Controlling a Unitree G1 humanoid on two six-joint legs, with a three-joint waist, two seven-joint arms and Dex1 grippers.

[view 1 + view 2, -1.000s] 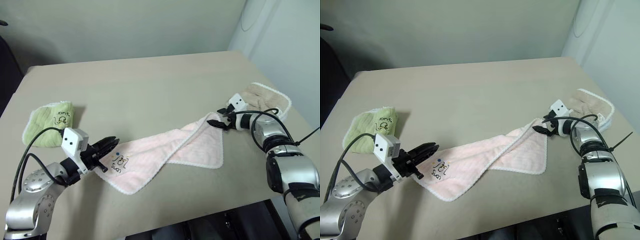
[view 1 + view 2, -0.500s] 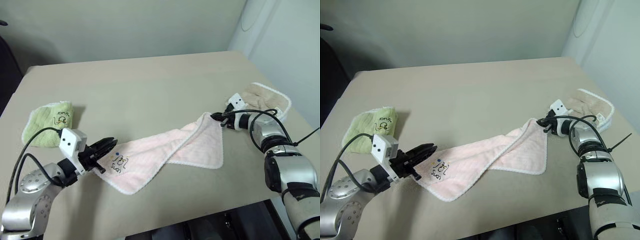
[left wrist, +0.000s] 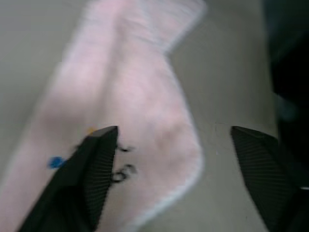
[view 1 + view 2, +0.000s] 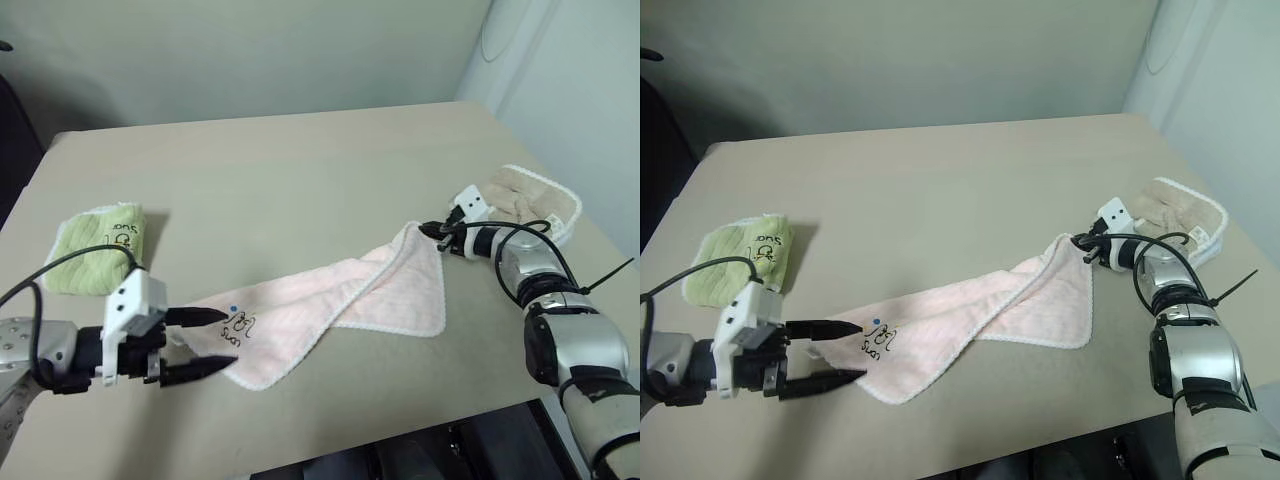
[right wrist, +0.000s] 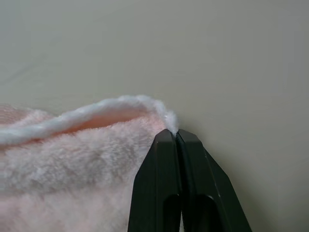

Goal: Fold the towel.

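On the table [image 4: 300, 180] the towel [image 4: 340, 305] lies twisted — right pincer [image 4: 432, 231] clenched on its far corner, left pincer [image 4: 205, 342] spread wide, grasping nothing, beside the embroidered end.

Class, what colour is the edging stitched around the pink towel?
White edging on the towel, clearest in the right wrist view.

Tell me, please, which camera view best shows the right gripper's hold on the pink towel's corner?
The right wrist view: the right gripper is shut on the white-edged corner of the towel, seen close up. The eye views show that hold small and distant; the left wrist view shows the towel's other end.
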